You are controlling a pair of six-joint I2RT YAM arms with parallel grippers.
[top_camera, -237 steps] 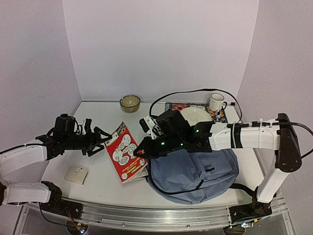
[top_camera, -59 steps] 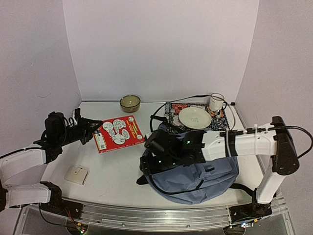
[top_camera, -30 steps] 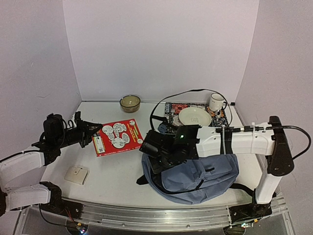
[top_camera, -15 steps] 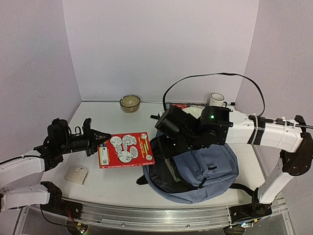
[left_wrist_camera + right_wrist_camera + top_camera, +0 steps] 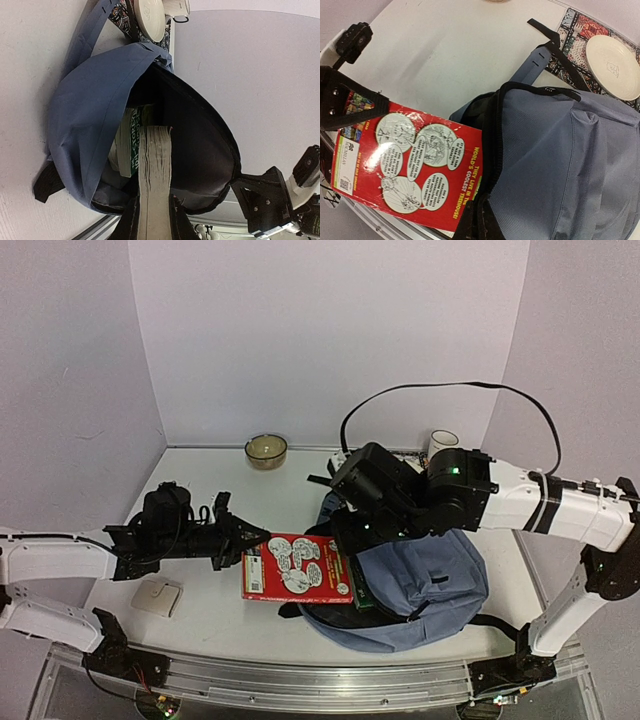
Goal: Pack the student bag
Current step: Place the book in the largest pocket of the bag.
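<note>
- Top external view, student bag [image 5: 420, 585]: blue-grey, lying on the table [image 5: 220, 485] at the near right, in front of the right arm's base. Its mouth faces left and is lifted open, showing dark lining.
- Right gripper [image 5: 479, 220]: fingers pinched together on the black zipper rim at the mouth of the bag, holding that edge up off the table.
- Left gripper [image 5: 245, 540]: clamped on the left end of a red book [image 5: 300, 568], one finger on each cover. The left wrist view shows the page edge running between them.
- Red book: cover with white cartoon circles facing up, held roughly level just above the table. Its far edge reaches the mouth of the bag and its page edge points into the dark opening.
- Green-and-white book [image 5: 134, 145]: inside the bag, lying against the lower wall.
- Plate [image 5: 614, 60]: white, on a patterned mat [image 5: 572, 30] at the far right of the table, beyond the bag.
- Mug [image 5: 443, 443]: white, at the far right, partly hidden by the right arm.
- Bowl [image 5: 266, 449]: small, at the far edge near the wall, well apart from the bag.
- Small flat white object [image 5: 158, 596]: on the table at the near left, beneath the left arm.
</note>
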